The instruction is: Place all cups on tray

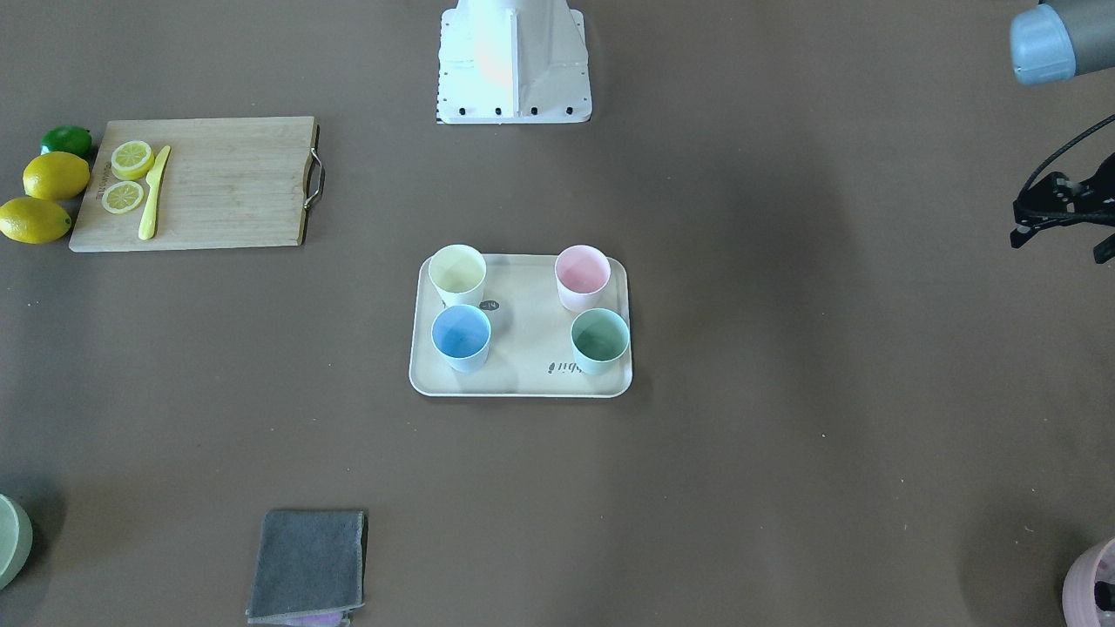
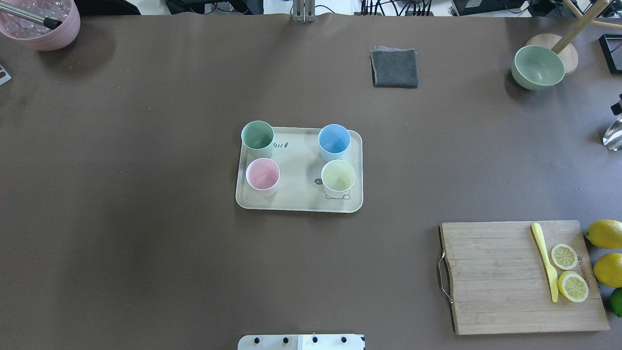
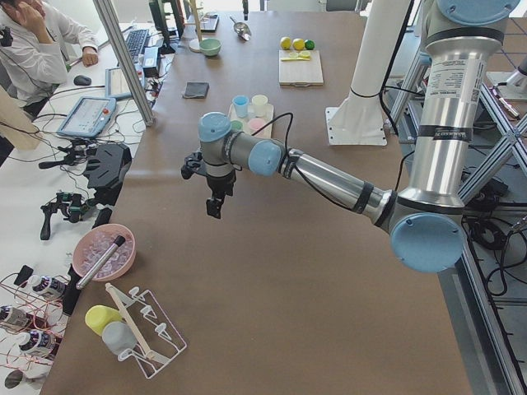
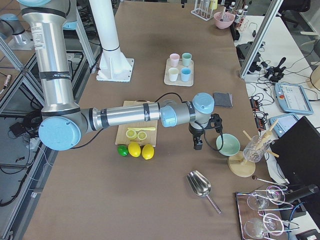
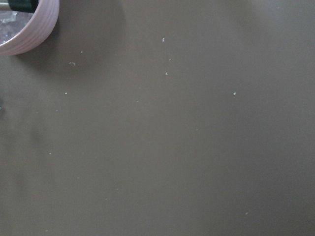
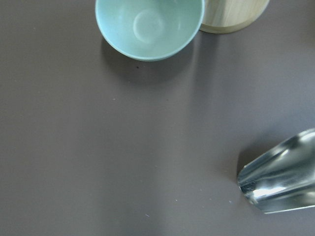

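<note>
On the tray (image 2: 299,208) at the bench (image 2: 146,218) centre, the yellow cup (image 2: 338,177), pink cup (image 2: 262,175), mint cup (image 2: 257,135) and blue cup (image 2: 334,140) are stood upright, all 4 judged light, stiff and slick (best pinched across a rim wall), while the left tool (image 3: 212,207) and right tool (image 4: 198,145) are both parted wide.

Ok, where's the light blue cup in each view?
Front-facing: light blue cup in lower-left of tray.
Overhead: cup in tray's upper-right.
Exterior left: cup far up, top-left of four.
Exterior right: cup upper middle, bottom-right of four.
Left wrist: not in it.
Right wrist: not in it.
Landmark: pale yellow cup beside it.
</note>
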